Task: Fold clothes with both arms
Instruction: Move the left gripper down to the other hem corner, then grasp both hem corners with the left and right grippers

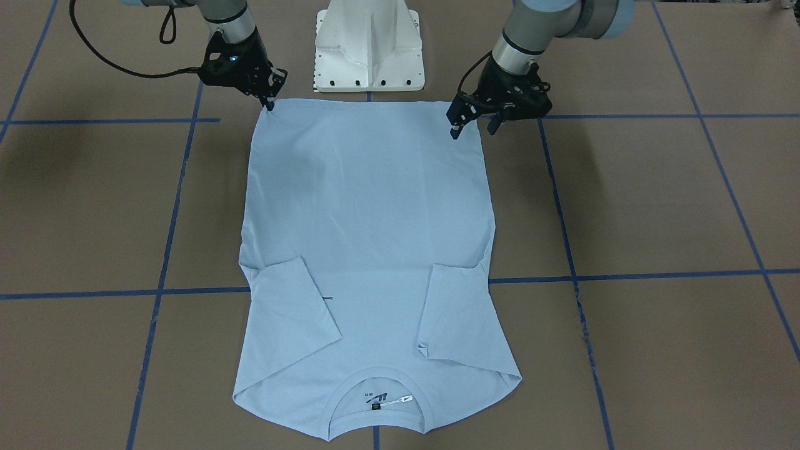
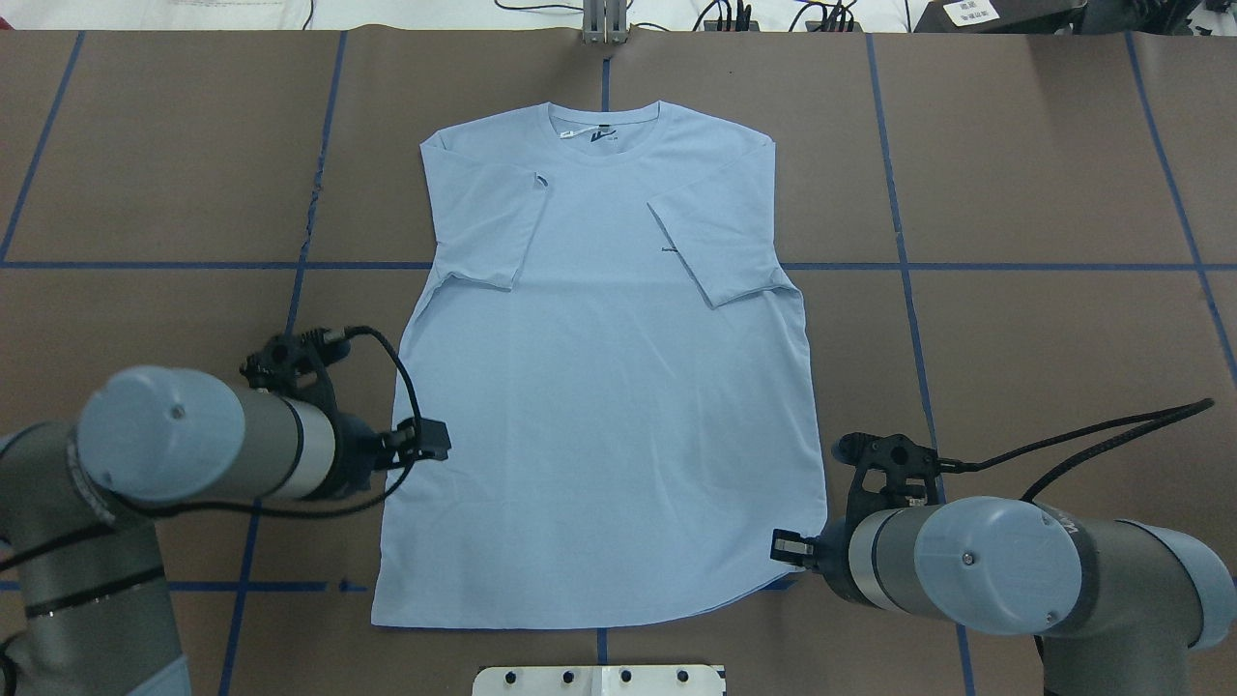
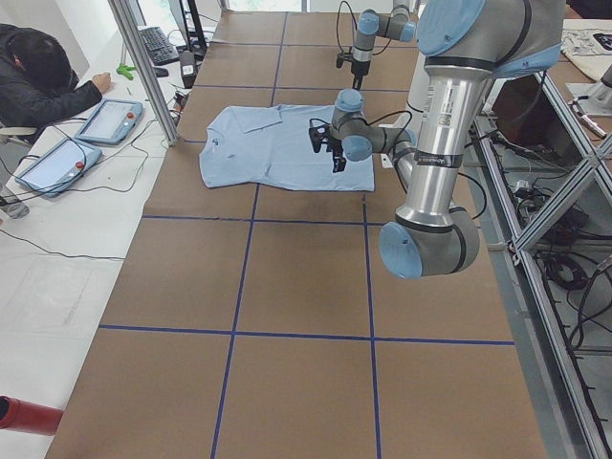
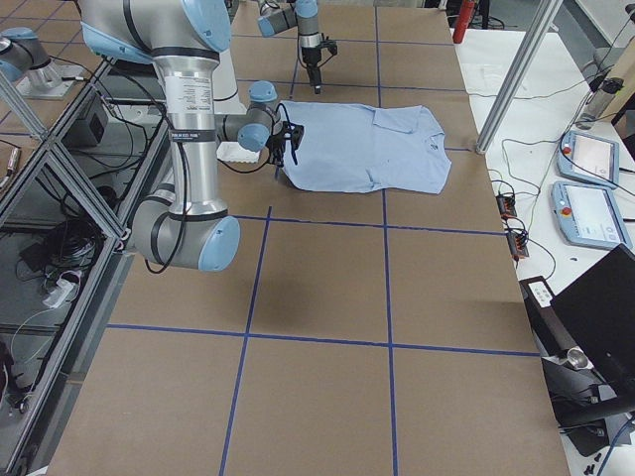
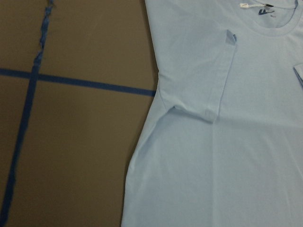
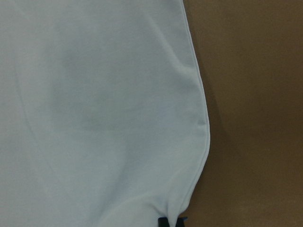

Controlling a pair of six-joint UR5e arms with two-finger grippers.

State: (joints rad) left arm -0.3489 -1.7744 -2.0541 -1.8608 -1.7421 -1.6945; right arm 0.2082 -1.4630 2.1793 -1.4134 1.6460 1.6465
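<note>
The light blue T-shirt (image 1: 369, 237) lies flat on the brown table, collar away from the robot and both sleeves folded in over the body. It also shows in the overhead view (image 2: 609, 387). Only a small dark bit of the print shows beside one sleeve. My right gripper (image 1: 270, 105) is shut on the hem corner on its side; a black fingertip (image 6: 169, 221) meets the hem edge in the right wrist view. My left gripper (image 1: 473, 130) is open and empty just above the other hem corner. The left wrist view shows the shirt (image 5: 227, 142) from above, with no fingers in it.
The white pedestal base (image 1: 369, 50) stands just behind the hem. Blue tape lines (image 2: 899, 266) cross the table. A person (image 3: 38, 76) and tablets sit beyond the table's far side. A metal post (image 3: 143, 67) stands near the collar end.
</note>
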